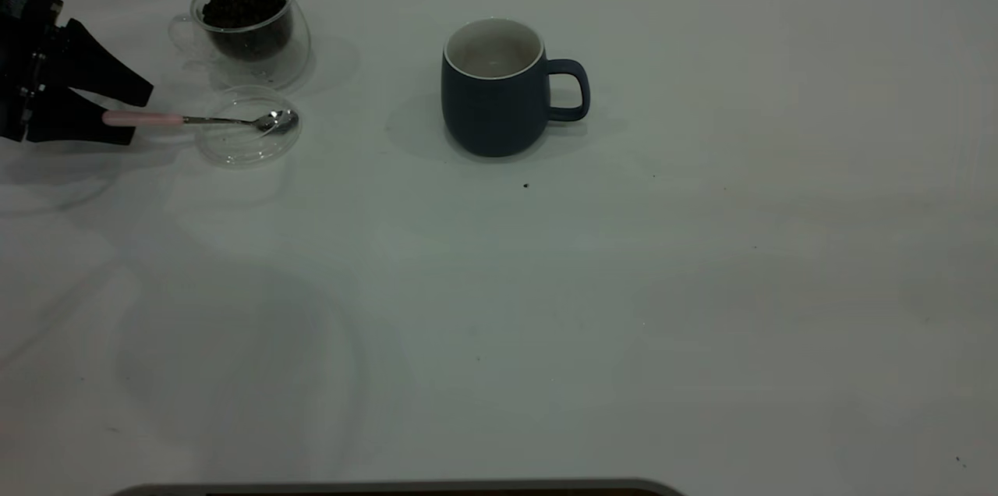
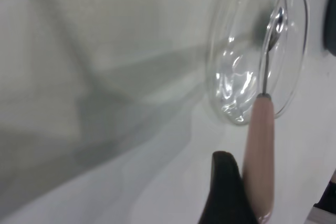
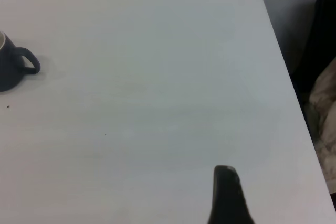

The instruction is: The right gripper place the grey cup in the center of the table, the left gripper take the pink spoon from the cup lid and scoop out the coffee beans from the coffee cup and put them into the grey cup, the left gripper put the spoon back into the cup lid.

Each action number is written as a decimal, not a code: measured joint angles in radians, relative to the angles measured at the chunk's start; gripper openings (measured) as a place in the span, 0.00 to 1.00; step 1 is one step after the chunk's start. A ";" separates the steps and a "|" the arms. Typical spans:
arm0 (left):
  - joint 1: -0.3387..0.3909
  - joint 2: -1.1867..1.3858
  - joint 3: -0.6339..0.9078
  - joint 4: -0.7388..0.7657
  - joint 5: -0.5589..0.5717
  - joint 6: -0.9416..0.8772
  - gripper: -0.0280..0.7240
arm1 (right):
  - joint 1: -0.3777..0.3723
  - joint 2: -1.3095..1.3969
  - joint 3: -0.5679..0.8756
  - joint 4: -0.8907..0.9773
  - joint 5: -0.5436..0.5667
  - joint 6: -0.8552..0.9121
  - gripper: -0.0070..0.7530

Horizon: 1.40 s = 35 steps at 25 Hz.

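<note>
Left pincer straddles the pink spoon handle, released; light, slick and thin, it wants a mid-handle pinch, bowl resting in the fragile lid.

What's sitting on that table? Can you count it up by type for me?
Cups: 2, the grey cup and the coffee cup holding the coffee beans
Lids: 1, the cup lid
Spoons: 1, the pink spoon, its handle between the open left pincer fingers
Total: 4 things
</note>
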<state>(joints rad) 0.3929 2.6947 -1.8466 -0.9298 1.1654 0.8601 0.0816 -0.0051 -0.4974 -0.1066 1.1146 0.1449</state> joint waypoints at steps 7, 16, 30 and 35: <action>0.084 -0.003 -0.076 0.063 0.000 -0.117 0.81 | 0.000 0.000 0.000 0.000 0.000 0.000 0.71; 0.137 -0.269 -0.077 -0.002 0.000 -0.293 0.81 | 0.000 0.000 0.000 0.000 0.000 0.000 0.71; -0.356 -0.936 -0.014 0.839 0.000 -0.706 0.81 | 0.000 0.000 0.000 0.000 0.000 0.000 0.71; -0.571 -1.121 0.173 0.969 0.000 -0.841 0.81 | 0.000 0.000 0.000 0.000 0.000 0.000 0.71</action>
<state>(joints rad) -0.1779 1.5737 -1.6738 0.0391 1.1654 0.0193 0.0816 -0.0051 -0.4974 -0.1066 1.1146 0.1449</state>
